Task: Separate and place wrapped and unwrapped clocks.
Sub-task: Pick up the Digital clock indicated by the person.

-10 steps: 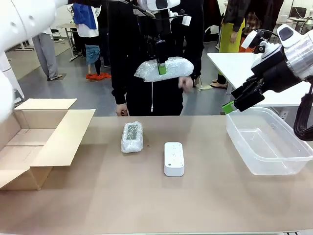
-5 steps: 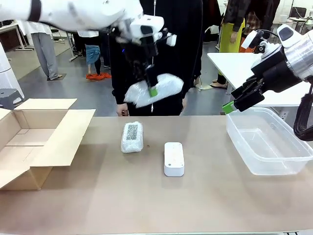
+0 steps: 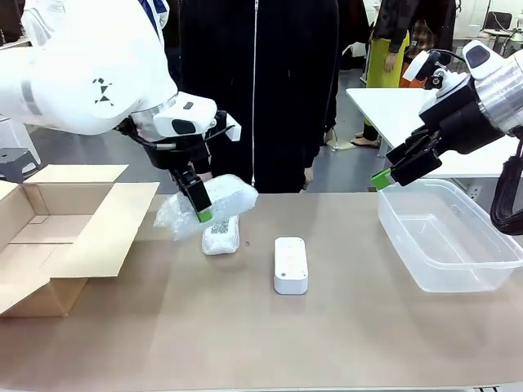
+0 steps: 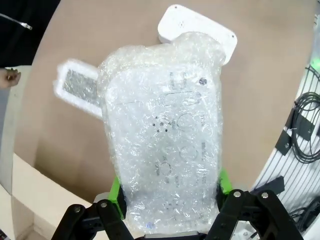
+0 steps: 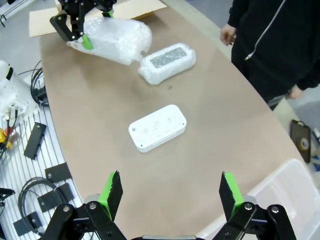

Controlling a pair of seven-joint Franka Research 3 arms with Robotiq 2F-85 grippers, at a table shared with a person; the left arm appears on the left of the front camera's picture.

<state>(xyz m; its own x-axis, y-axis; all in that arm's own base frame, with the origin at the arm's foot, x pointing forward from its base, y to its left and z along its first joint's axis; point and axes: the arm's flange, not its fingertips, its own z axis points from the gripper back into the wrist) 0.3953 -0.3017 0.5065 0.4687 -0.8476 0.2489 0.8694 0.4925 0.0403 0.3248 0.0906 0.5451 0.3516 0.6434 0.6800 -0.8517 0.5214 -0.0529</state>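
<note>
**3 CLOCKS, SORTING UNDERWAY**

1 wrapped clock (image 3: 231, 194): pinched in left pincer (image 3: 201, 214), left of centre, lifted clear of worktop (image 3: 245, 343) beside cardboard box (image 3: 49, 245), its likely bin. 1 wrapped bundle (image 3: 221, 237), 1 bare clock (image 3: 291, 264): centre, resting. Right pincer (image 5: 170, 192): spread, empty, above tub (image 3: 425, 286).

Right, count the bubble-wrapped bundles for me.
2. One bubble-wrapped bundle is gripped in the left claw; the other bundle lies on the table, left of the bare white clock. The box may hide more.
</note>
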